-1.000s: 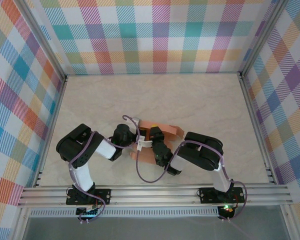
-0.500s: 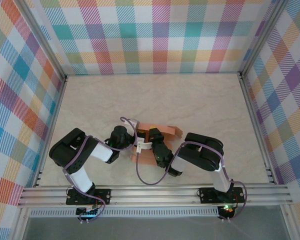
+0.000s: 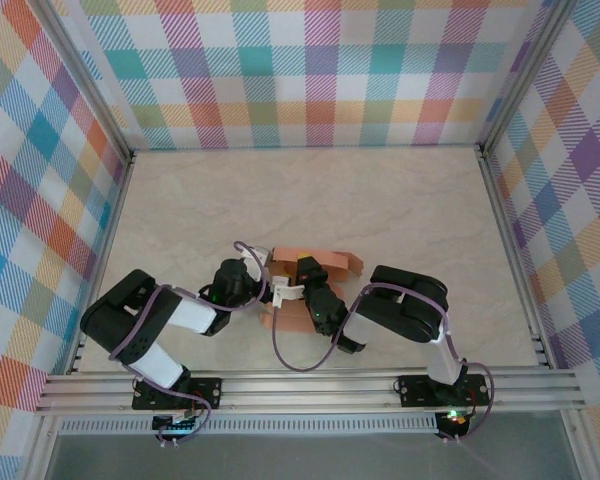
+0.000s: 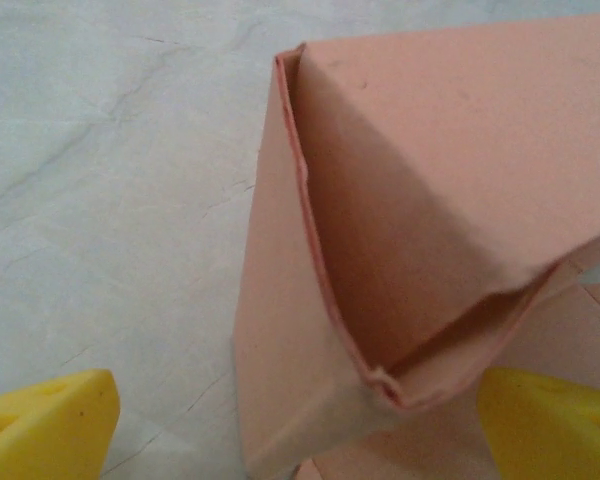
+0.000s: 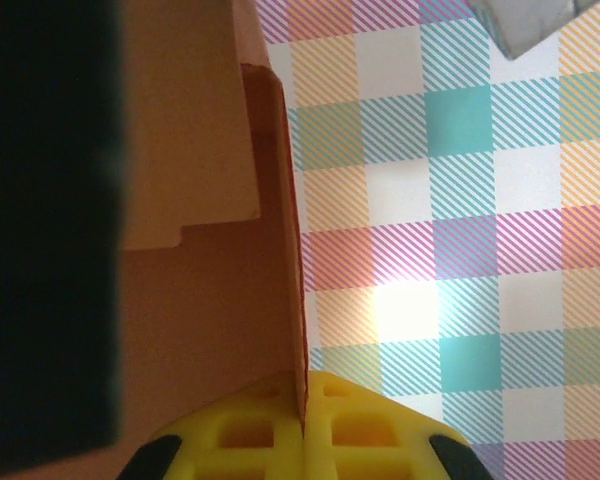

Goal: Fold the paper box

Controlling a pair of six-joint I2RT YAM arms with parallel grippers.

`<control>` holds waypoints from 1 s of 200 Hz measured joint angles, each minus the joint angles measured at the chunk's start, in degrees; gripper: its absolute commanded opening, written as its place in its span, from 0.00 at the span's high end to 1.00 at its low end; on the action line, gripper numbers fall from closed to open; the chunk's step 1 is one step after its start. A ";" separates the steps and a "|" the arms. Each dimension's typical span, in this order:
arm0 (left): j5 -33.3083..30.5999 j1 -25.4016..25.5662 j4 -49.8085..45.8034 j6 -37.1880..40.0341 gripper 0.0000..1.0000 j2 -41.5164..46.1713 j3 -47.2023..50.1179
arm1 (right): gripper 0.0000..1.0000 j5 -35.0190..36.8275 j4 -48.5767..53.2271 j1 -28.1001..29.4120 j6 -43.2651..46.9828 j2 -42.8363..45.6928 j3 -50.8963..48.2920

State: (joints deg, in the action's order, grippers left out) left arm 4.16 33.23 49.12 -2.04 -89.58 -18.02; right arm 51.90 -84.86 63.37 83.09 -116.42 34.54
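While the right gripper [image 5: 305, 432] is clamping its yellow pads [image 5: 360, 440] tight on one thin upright wall of the paper box [image 5: 200, 300], the left gripper [image 4: 300, 425] is sitting wide open and gripping nothing. Its two yellow fingertips [image 4: 50, 425] are poking in at the bottom corners of the left wrist view, with a folded corner of the salmon card rising between them. Can't really tell if the tip on the card side is brushing it or just hanging beside it. From the top camera, the box is lying half-folded on the pale marbled table [image 3: 380, 200], roughly mid-width and closer to the arm bases than to the plaid back wall [image 3: 310, 70], wedged between the two wrists, with one flap sticking out to the right.
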 measured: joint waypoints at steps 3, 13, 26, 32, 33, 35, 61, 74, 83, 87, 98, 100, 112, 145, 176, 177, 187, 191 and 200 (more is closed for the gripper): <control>-0.24 0.00 -0.52 0.00 0.10 0.35 0.02 | 1.00 -0.11 0.00 0.00 -0.24 0.00 0.00; -0.72 0.02 -1.75 0.09 0.12 1.68 0.24 | 1.00 -0.55 -0.07 0.04 -0.81 0.00 0.02; -1.38 -0.13 -2.67 0.04 0.16 3.23 0.76 | 1.00 -1.01 -0.04 0.09 -1.29 0.00 0.02; -1.55 -0.37 -2.75 -0.04 0.17 3.72 1.01 | 1.00 -1.16 -0.04 0.09 -1.40 0.00 0.02; -1.55 -0.46 -2.80 -0.11 0.17 3.85 1.05 | 1.00 -1.20 -0.04 0.09 -1.46 0.00 0.02; -1.55 -0.52 -2.82 -0.09 0.17 3.93 1.09 | 1.00 -1.18 0.00 0.09 -1.33 0.00 0.00; -1.14 -1.92 -4.20 -0.90 0.13 5.57 1.64 | 1.00 -1.11 0.04 -0.09 -1.38 0.11 -0.17; -0.44 -2.40 -5.33 -1.49 0.14 6.51 1.73 | 1.00 -0.94 0.31 -0.31 -1.38 0.44 -0.39; 0.31 -2.71 -5.97 -1.75 0.19 7.21 1.73 | 1.00 -0.66 0.48 -0.57 -1.40 0.63 -0.55; 0.57 -2.82 -6.08 -1.99 0.20 7.48 1.73 | 1.00 -0.59 0.48 -0.70 -1.49 0.66 -0.61; 1.40 -3.19 -6.40 -2.25 0.25 7.69 1.70 | 1.00 -0.46 0.48 -0.85 -1.49 0.76 -0.85; 1.66 -3.28 -6.43 -2.60 0.26 7.69 1.70 | 1.00 -0.44 0.50 -0.87 -1.49 0.76 -0.87; 2.80 -3.54 -6.95 -2.73 0.31 7.52 1.68 | 1.00 -0.33 0.50 -0.98 -1.49 0.79 -0.92; 5.68 -3.93 -7.02 -2.91 0.41 4.98 0.92 | 1.00 -0.33 0.52 -1.11 -1.51 0.87 -1.07; 7.80 -4.33 -6.95 -2.82 0.46 4.37 0.17 | 1.00 -0.31 1.38 -1.11 -2.12 1.64 -1.55; 7.85 -4.33 -6.93 -2.82 0.47 4.35 0.17 | 1.00 -0.31 1.38 -1.11 -2.14 1.64 -1.55; 8.28 -4.63 -6.82 -2.67 0.47 3.93 -0.20 | 1.00 -0.28 1.55 -1.11 -2.34 1.77 -1.57; 8.39 -4.87 -6.78 -2.62 0.47 3.69 -0.39 | 1.00 -0.28 1.60 -1.11 -2.36 1.79 -1.57; 8.46 -5.46 -6.71 -2.64 0.48 3.04 -0.79 | 1.00 -0.31 1.73 -1.11 -2.56 1.86 -1.60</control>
State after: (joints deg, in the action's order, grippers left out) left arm 12.62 27.77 42.41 -4.69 -86.54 -18.81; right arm 51.59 -83.13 62.26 80.53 -114.56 32.95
